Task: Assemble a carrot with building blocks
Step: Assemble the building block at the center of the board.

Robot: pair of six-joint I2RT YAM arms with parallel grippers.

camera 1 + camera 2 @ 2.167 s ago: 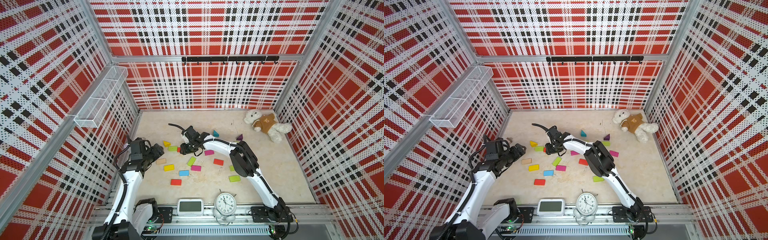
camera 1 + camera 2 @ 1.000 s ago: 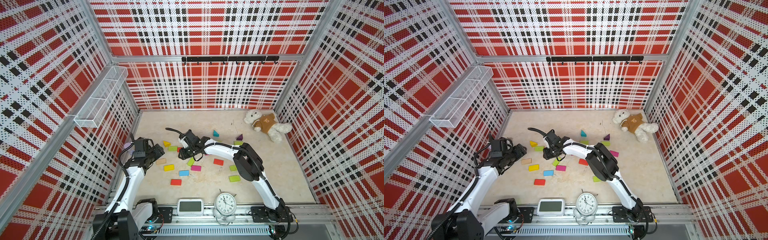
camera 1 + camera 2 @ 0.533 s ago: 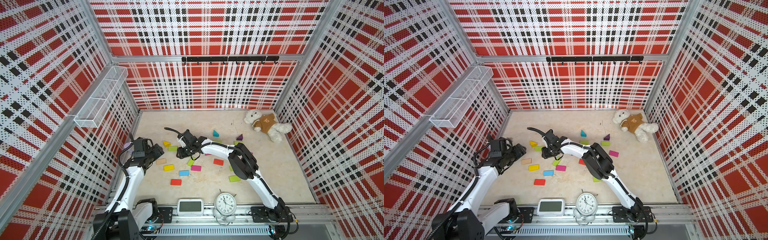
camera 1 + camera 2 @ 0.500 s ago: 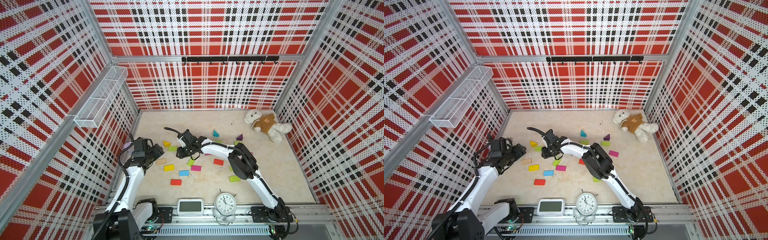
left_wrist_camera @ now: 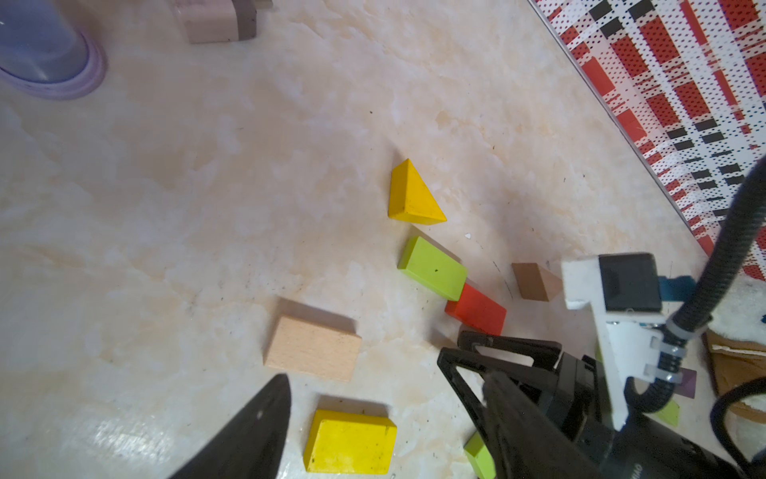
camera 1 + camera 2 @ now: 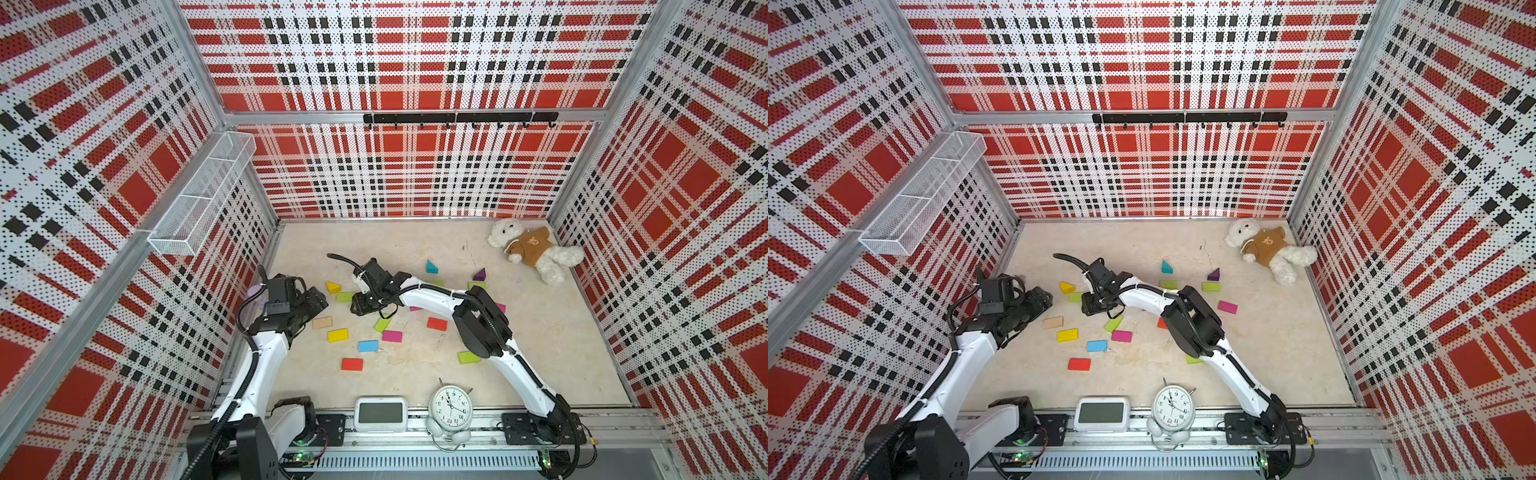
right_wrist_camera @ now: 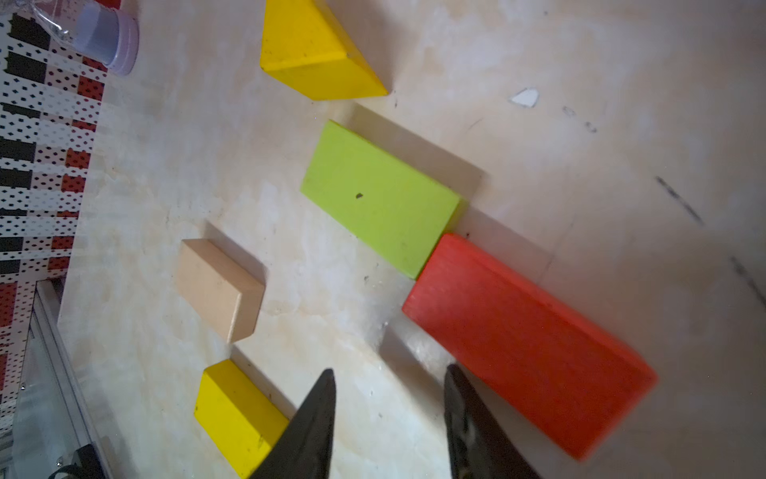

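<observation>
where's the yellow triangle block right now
In a top view the yellow wedge lies on the table's left half, right beside a lime brick.

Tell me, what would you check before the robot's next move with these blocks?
1. Right gripper empty, jaws apart: ok.
2. Left gripper empty, jaws apart: ok.
3. Lime block and red block touching end to end: ok.
4. Yellow wedge joined to lime block: not ok, there is a gap.
5. Right gripper's fingers clear of red block: cannot tell, one sits close beside it.
</observation>
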